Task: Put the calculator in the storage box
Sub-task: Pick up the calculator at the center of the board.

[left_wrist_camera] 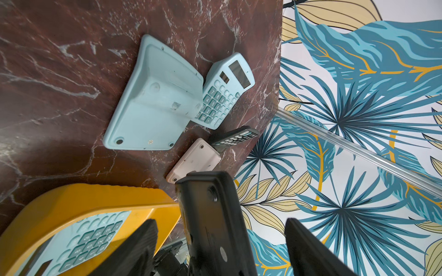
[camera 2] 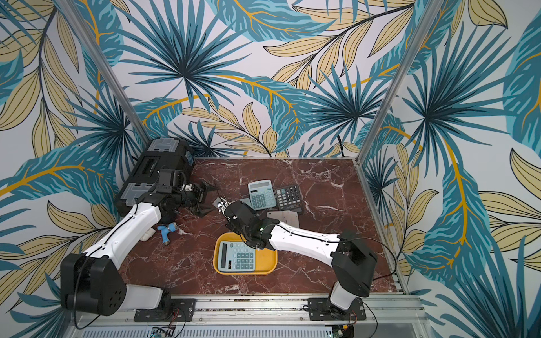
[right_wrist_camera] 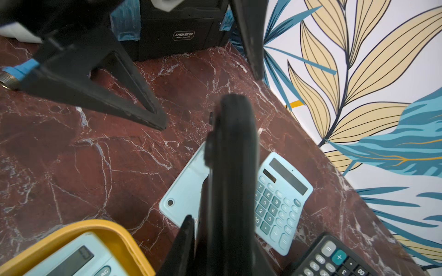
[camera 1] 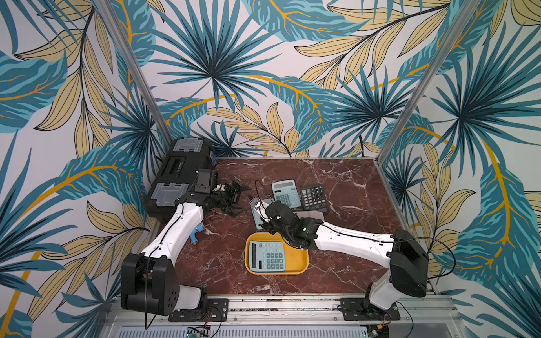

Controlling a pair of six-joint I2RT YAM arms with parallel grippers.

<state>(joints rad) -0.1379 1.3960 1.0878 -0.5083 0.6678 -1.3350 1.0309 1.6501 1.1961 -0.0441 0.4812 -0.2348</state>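
Fingers of my right gripper pinch a black calculator upright over the bench's middle. My left gripper waits spread wide just beside it. I judge this a handover. Next comes one firm grip, then a carry to the storage box near the front edge, where a blue calculator lies.

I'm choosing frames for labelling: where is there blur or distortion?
In both top views: sharp, evenly lit, faint shadows, though the metal posts splay outward, a wide-angle effect. In the right wrist view: the held black calculator is an out-of-focus smear, the table behind crisp. In the left wrist view: the fingers and the near rim of the yellow tray go soft.
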